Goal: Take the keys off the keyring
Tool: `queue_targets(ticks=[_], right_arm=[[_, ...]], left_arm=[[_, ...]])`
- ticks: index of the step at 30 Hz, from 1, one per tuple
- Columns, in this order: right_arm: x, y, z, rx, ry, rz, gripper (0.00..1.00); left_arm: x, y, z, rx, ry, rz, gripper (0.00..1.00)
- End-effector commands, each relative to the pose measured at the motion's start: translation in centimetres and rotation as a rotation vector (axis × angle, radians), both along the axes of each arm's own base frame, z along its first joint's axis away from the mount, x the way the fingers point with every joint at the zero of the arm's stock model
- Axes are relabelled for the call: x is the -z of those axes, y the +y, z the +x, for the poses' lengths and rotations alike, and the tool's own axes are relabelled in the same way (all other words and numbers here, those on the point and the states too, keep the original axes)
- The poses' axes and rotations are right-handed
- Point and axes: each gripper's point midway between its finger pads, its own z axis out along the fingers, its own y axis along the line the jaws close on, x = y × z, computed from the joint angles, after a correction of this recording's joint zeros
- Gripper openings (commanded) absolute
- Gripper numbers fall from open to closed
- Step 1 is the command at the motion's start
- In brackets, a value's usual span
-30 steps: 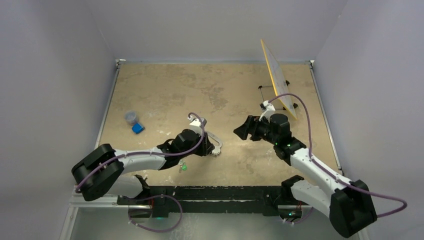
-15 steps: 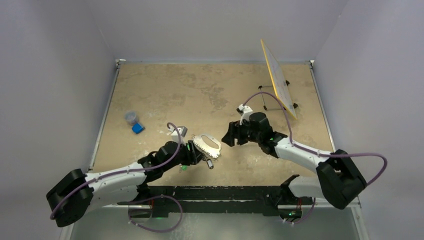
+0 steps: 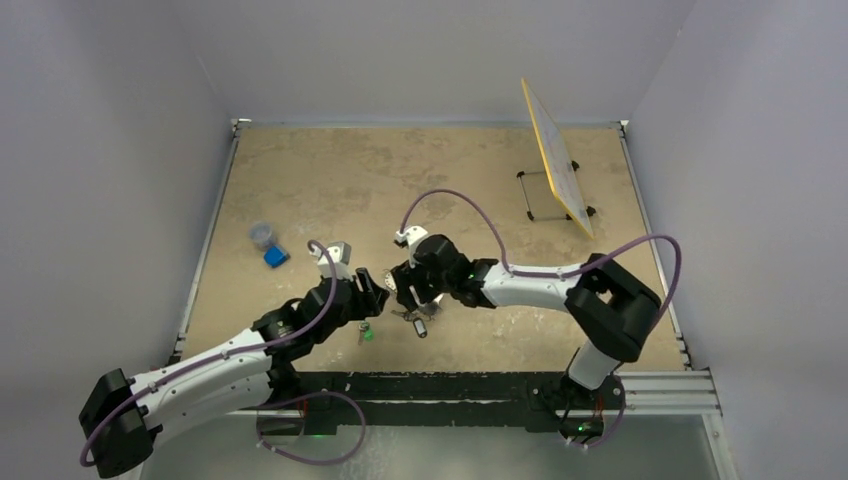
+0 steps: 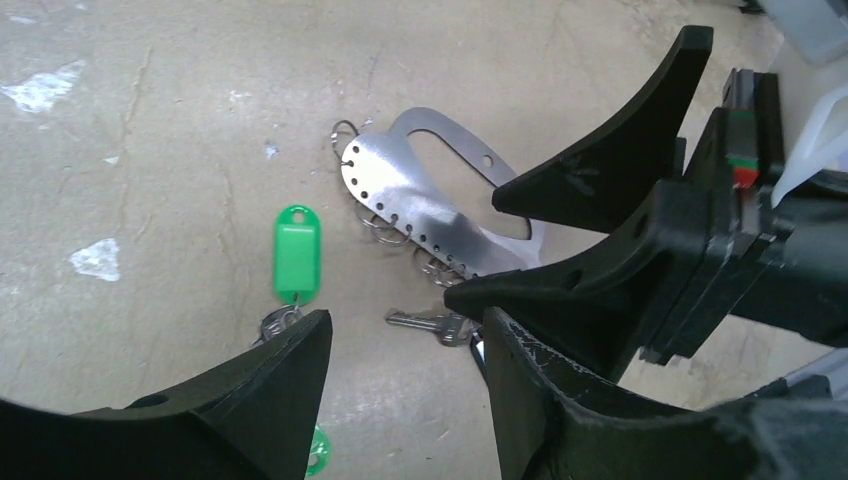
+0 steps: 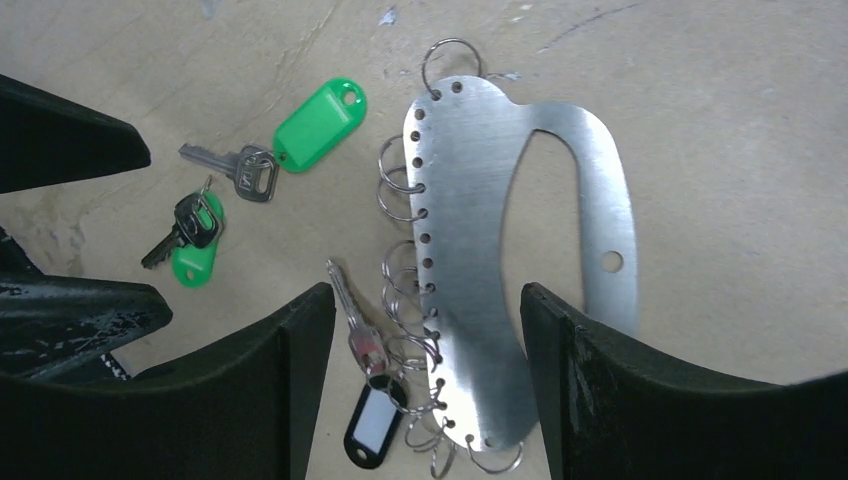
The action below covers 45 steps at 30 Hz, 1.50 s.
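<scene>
The keyring is a flat silver metal loop lying on the table, with small split rings through holes along one side. A silver key with a black tag lies against those rings and looks strung on one. My right gripper hangs open just above, its fingers either side of the ringed edge, holding nothing. My left gripper is open too, low over the table beside the keyring, the key just past its tips. From above, the right gripper hides most of the keyring; the left gripper faces it.
Loose keys with green tags lie left of the keyring, one green tag by my left finger. A blue cube and a small cup sit at far left. A yellow board on a stand is at back right.
My left gripper opened, let go of the keyring and drew back left. The right arm swung left and came down over the keyring.
</scene>
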Motion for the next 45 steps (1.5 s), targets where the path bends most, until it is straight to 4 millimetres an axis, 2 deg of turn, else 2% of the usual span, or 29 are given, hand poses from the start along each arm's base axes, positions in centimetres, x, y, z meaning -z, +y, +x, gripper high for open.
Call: queue_targets(ticks=[1, 5, 7, 10, 13, 19, 24, 28, 32, 37, 41, 45], right_arm=[[0.5, 0.8, 0.7, 0.012, -0.056, -0.093, 0.71], [1.9, 0.3, 1.6, 0.061, -0.065, -0.174, 0.72], [2.6, -0.7, 2.3, 0.117, -0.078, -0.229, 0.72], [3.6, -2.1, 2.1, 0.165, -0.057, -0.283, 0.72], [3.7, -3.3, 2.6, 0.222, -0.079, -0.311, 0.69], [3.6, -4.3, 3.4, 0.291, -0.058, -0.288, 0.61], [3.0, -4.9, 4.5, 0.328, 0.004, -0.183, 0.46], [2.5, -5.6, 5.1, 0.335, 0.031, -0.116, 0.44], [2.1, -5.5, 5.2, 0.324, 0.035, -0.084, 0.44], [-0.1, -5.1, 4.9, 0.295, 0.016, -0.031, 0.47], [-1.7, -6.4, 4.8, 0.323, -0.022, -0.019, 0.50], [-1.6, -8.0, 4.2, 0.353, -0.008, -0.007, 0.50]], left_arm=[[-0.9, 1.2, 0.4, -0.057, -0.012, 0.030, 0.56], [-0.9, 1.2, 0.3, -0.056, -0.013, 0.030, 0.56], [-0.9, 1.2, 0.3, -0.055, -0.013, 0.031, 0.56], [-0.7, 0.7, 0.3, -0.033, -0.010, 0.032, 0.56], [-0.6, -0.1, 0.2, 0.012, -0.008, 0.034, 0.56], [-0.5, -2.5, 0.2, 0.123, -0.013, 0.024, 0.56], [-0.7, -4.5, 0.3, 0.196, -0.025, 0.003, 0.56], [-0.6, -5.4, 0.5, 0.222, -0.023, 0.007, 0.56], [-0.5, -6.2, 0.8, 0.245, -0.026, 0.019, 0.56], [-0.5, -7.7, 1.4, 0.287, -0.036, 0.040, 0.56], [-0.5, -8.9, 2.2, 0.329, -0.061, 0.077, 0.56], [-0.2, -10.2, 3.3, 0.363, -0.079, 0.131, 0.54]])
